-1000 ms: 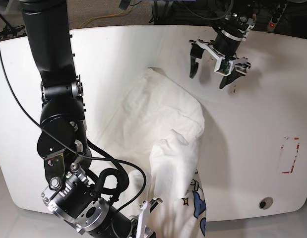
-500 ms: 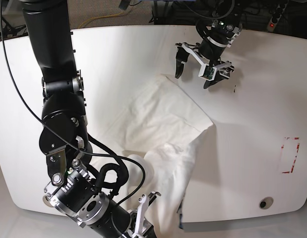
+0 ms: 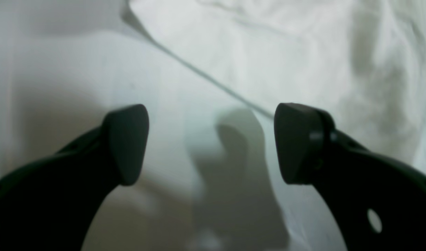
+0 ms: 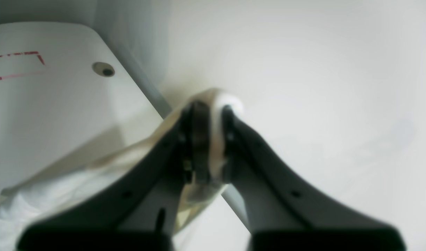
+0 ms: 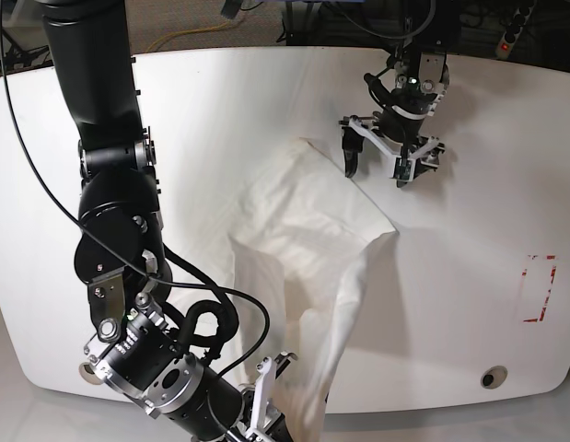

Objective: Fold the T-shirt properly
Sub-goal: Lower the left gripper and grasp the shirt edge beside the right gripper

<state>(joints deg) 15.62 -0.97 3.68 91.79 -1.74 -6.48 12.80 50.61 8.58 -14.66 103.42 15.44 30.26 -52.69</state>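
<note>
left pincer (image 5: 389, 162): wide apart, nothing held, hovering at the far edge of the T-shirt (image 5: 303, 239)
right pincer (image 4: 209, 139): clamped on a fold of the cloth at the near worktop (image 5: 469, 276) edge
T-shirt: crumpled mid-worktop, 1 part held up high at the near edge

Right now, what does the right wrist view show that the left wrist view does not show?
Only the right wrist view shows the right gripper shut on a pinch of the T-shirt, the table edge, its red tape marking and a round hole. Only the left wrist view shows the left gripper, open, above a straight cloth edge. Both show plain white fabric; neither shows the print.
</note>
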